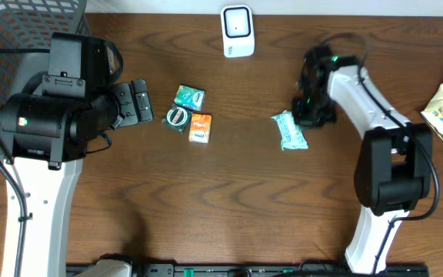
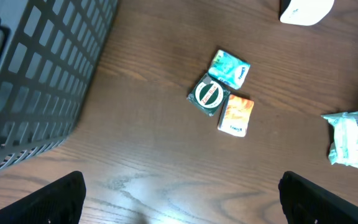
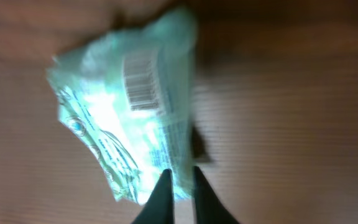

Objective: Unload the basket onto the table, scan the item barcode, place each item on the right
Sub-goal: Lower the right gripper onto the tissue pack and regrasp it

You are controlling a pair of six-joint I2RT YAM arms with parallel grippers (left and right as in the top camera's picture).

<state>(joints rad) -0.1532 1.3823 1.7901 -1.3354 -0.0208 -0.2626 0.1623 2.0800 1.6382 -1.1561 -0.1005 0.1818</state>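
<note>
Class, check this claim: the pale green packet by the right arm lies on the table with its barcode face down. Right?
Not quite. The pale green packet by the right arm lies on the table with its barcode face up; the right wrist view shows it.

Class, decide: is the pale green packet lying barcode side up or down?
Up: the right wrist view looks down on the pale green packet, and its barcode faces the camera.
</note>
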